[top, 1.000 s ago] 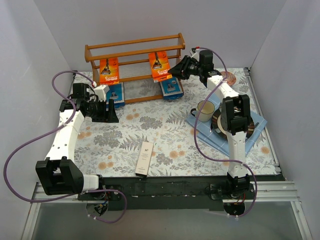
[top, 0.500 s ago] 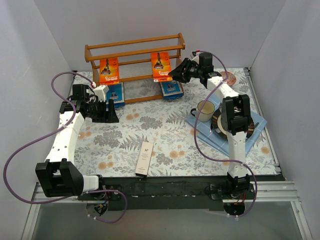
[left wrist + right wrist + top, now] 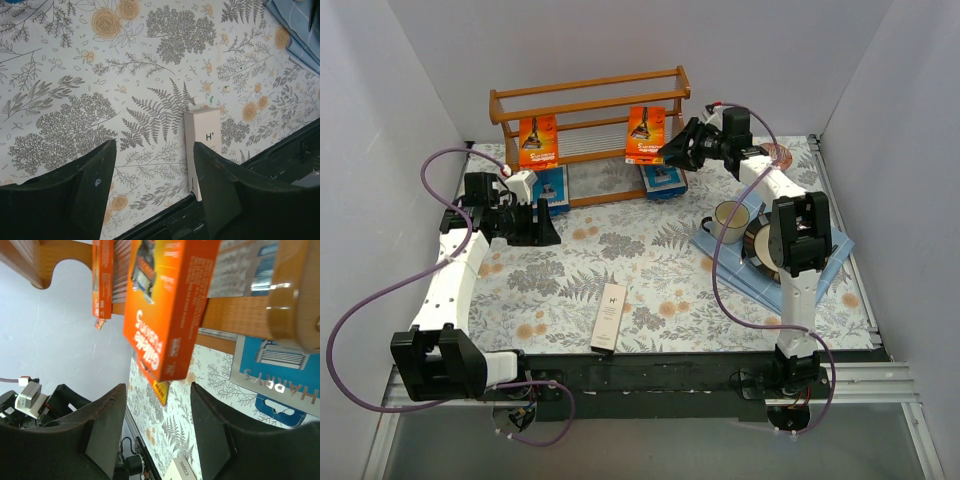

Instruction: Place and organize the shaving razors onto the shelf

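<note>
Plain pale walls (image 3: 620, 40) close in a table under a grey-and-orange floral cloth (image 3: 650, 260). At the back stands the reddish-brown wooden two-tier shelf (image 3: 585, 85). A crumpled blue cloth (image 3: 730, 272) lies to the right. Two orange razor packs (image 3: 537, 141) (image 3: 645, 133) sit on the shelf's upper tier, the right one tilted. Two blue razor cards (image 3: 552, 185) (image 3: 663, 178) are on the lower tier. A slim white box (image 3: 610, 316) lies on the table near the front edge. The right gripper (image 3: 159, 387) is spread, gripping nothing, just beside the tilted pack. The left gripper (image 3: 154, 147) hangs wide and empty over the table.
</note>
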Controlling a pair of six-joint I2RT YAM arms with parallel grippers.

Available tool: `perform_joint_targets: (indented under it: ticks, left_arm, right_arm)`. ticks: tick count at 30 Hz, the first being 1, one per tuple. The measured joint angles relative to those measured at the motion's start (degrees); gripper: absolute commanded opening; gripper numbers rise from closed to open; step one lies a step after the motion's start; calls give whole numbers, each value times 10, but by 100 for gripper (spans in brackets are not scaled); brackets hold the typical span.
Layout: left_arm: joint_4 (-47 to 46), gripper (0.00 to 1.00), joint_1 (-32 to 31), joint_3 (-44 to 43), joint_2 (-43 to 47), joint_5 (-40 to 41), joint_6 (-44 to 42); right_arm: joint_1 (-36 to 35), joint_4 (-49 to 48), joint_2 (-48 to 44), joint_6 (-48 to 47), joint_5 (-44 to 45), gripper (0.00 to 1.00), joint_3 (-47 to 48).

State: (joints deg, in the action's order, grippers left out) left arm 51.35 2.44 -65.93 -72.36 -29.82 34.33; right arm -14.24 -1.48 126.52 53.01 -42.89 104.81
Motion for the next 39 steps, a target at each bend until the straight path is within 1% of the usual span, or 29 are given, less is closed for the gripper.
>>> perform_joint_targets:
  ticks: [4, 11, 16, 19, 20, 22, 24, 25, 28, 29, 33, 39]
  left_arm:
    - [-14, 62, 4, 16, 15, -9, 7]
    - [-11, 62, 26, 34, 42, -14, 12]
    - [-5, 62, 50, 36, 48, -15, 11]
    - [1, 62, 73, 38, 50, -15, 10]
    - [2, 62, 78, 39, 52, -15, 9]
    - [6, 62, 92, 44, 59, -15, 7]
    - [13, 62, 106, 45, 65, -15, 6]
    - [14, 62, 114, 45, 68, -15, 5]
    - [14, 62, 130, 45, 74, -16, 4]
    - [14, 62, 134, 45, 75, -16, 4]
    - [14, 62, 142, 45, 75, -20, 4]
    - [14, 62, 146, 45, 75, -26, 4]
  right_arm:
    - [2, 0, -13, -9, -4, 62, -3]
    - [-1, 1, -13, -10, -7, 62, -2]
    - [-2, -1, 10, -7, -12, 61, 24]
    - [-3, -3, 33, -4, -14, 53, 46]
    - [-4, -5, 41, -3, -15, 45, 53]
    - [-5, -10, 54, -2, -16, 37, 62]
    - [-5, -16, 62, 3, -24, 35, 65]
    - [-6, -17, 63, 5, -25, 30, 66]
    - [-7, -20, 63, 6, -27, 20, 71]
    - [-7, -24, 63, 6, -28, 18, 72]
    - [-7, -34, 64, 3, -36, 18, 72]
    - [-8, -45, 84, -1, -49, 24, 99]
